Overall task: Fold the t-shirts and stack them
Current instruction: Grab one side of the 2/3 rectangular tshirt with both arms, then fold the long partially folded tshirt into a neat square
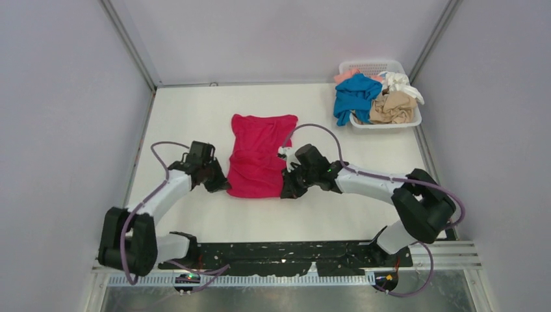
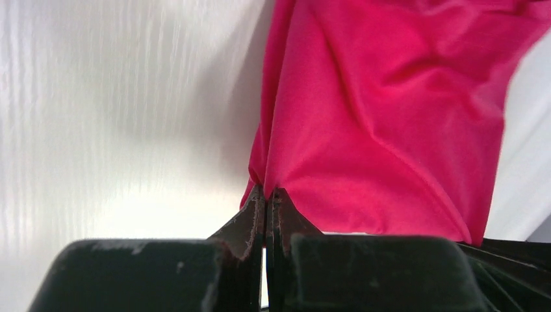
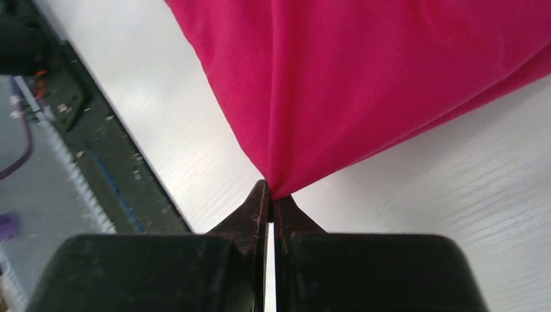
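The magenta-red t-shirt (image 1: 260, 156) lies on the white table, in a broad, compact rectangle. My left gripper (image 1: 221, 185) is shut on its near left corner. In the left wrist view my left gripper (image 2: 268, 190) pinches the magenta cloth (image 2: 390, 117). My right gripper (image 1: 287, 190) is shut on its near right corner. In the right wrist view my right gripper (image 3: 269, 188) holds a pulled-out point of the cloth (image 3: 364, 78). Blue (image 1: 354, 96), tan (image 1: 392, 107), white (image 1: 399, 81) and peach-pink (image 1: 346, 75) t-shirts lie crumpled in the basket.
The white lattice basket (image 1: 373, 65) stands at the far right corner of the table. Grey walls close the table in on both sides. The black base rail (image 1: 286, 253) runs along the near edge.
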Available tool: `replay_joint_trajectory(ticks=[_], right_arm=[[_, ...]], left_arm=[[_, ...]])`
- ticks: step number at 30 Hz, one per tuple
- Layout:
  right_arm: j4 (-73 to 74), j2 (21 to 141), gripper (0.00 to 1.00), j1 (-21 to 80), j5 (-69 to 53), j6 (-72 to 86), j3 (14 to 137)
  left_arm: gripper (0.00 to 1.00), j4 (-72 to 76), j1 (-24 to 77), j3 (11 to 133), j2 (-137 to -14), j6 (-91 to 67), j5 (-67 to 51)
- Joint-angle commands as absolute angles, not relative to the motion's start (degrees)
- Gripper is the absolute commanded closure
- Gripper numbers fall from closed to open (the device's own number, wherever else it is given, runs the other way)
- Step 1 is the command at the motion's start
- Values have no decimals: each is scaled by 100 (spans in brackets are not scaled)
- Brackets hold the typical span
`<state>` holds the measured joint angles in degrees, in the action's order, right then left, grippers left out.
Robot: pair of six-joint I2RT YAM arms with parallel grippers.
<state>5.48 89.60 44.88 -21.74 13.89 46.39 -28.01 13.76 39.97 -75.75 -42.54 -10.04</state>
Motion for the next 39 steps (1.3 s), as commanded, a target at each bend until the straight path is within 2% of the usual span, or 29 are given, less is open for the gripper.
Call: replay_joint_trajectory(ticks=[1,4,9,14,19,28,39], right_arm=[[1427,7996,94,4524,-3213,1143,4860],[1714,7600,94,4530,-4032,1158,4994],[2236,7248,94,4508,-4432,1195,5366],[2354,7286,94,4333,-4650,1323,5652],[2339,7554,94,3841,-4896,1481,5810],[1609,7634,94,3079,-4893,1933,5736],[596,8659,94,2419,-4923,2360,5949]], left_arm=[[100,-3418,1380,3787,-6183,-4174,-857],[100,-3872,1380,3751,-5331,-4191,-792],[100,-4287,1381,3725,-3937,-4359,-823],[96,-4206,1380,3951,-3575,-4417,-585],[100,-4048,1380,4448,-4324,-4313,-457],[100,-3377,1374,5680,-6105,-4159,-559],[100,-3434,1371,6835,-7882,-4079,-413]])
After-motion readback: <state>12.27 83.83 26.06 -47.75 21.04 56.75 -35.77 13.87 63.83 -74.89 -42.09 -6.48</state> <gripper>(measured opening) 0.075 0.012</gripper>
